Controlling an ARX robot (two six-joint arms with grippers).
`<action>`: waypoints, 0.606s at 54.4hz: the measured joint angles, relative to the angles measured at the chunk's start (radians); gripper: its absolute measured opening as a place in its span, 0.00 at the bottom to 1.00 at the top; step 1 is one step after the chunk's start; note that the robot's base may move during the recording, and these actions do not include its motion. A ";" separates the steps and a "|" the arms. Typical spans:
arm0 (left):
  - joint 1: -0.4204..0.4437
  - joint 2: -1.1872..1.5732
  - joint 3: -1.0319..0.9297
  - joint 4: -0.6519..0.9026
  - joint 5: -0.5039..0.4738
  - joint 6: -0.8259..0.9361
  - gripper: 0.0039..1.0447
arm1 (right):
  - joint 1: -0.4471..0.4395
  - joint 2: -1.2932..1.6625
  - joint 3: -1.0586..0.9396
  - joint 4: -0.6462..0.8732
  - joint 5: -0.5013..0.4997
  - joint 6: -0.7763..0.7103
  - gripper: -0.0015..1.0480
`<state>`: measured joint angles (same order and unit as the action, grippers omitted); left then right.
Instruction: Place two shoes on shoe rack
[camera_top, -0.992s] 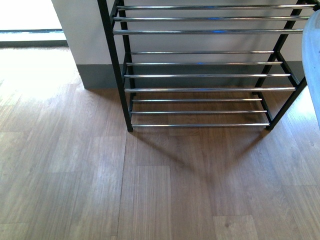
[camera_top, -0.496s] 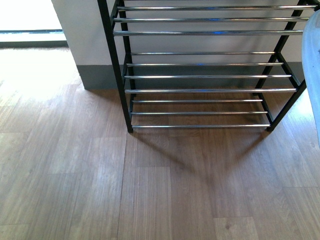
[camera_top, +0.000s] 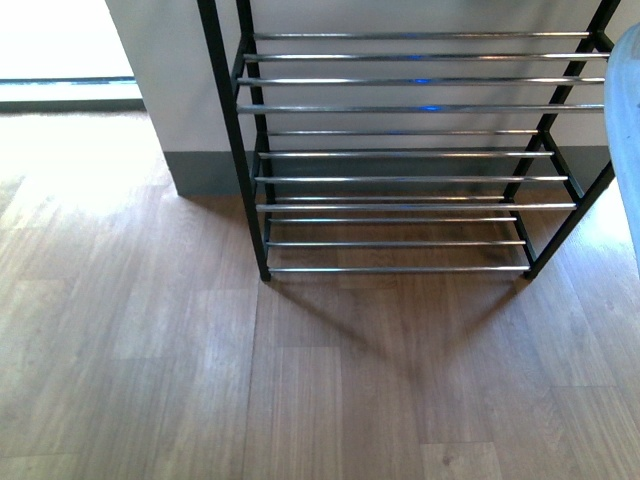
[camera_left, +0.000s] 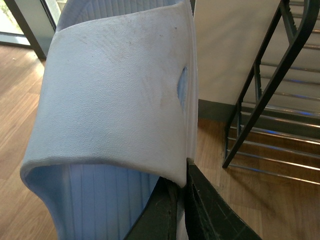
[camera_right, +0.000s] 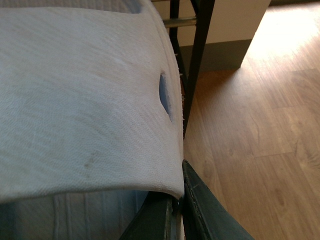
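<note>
Carrying both pale slides toward the bare shoe rack (camera_top: 420, 180)

Left gripper (camera_left: 182, 195) clamps one slide (camera_left: 115, 90), right gripper (camera_right: 177, 205) the other slide (camera_right: 80, 100) (neither placed yet); both placements remain.

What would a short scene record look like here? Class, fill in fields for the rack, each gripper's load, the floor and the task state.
rack: black shoe rack with chrome rods, no shoes on the tiers in view
left gripper: shut on a pale blue slide
right gripper: shut on the other pale blue slide
floor: wood-look floor
task state: neither slide on the rack yet
</note>
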<state>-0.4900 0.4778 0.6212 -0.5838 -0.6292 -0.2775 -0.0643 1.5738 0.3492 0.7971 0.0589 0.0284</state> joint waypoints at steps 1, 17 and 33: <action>0.000 0.000 0.000 0.000 0.000 0.000 0.01 | 0.000 0.000 0.000 0.000 -0.001 0.000 0.02; 0.000 0.000 0.000 0.000 0.000 0.000 0.01 | 0.000 0.000 0.000 0.000 0.001 0.001 0.02; 0.000 0.000 0.000 0.001 0.000 0.000 0.01 | 0.000 -0.002 0.001 0.000 0.001 0.000 0.01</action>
<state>-0.4904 0.4778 0.6212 -0.5831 -0.6292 -0.2779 -0.0643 1.5719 0.3504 0.7975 0.0597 0.0288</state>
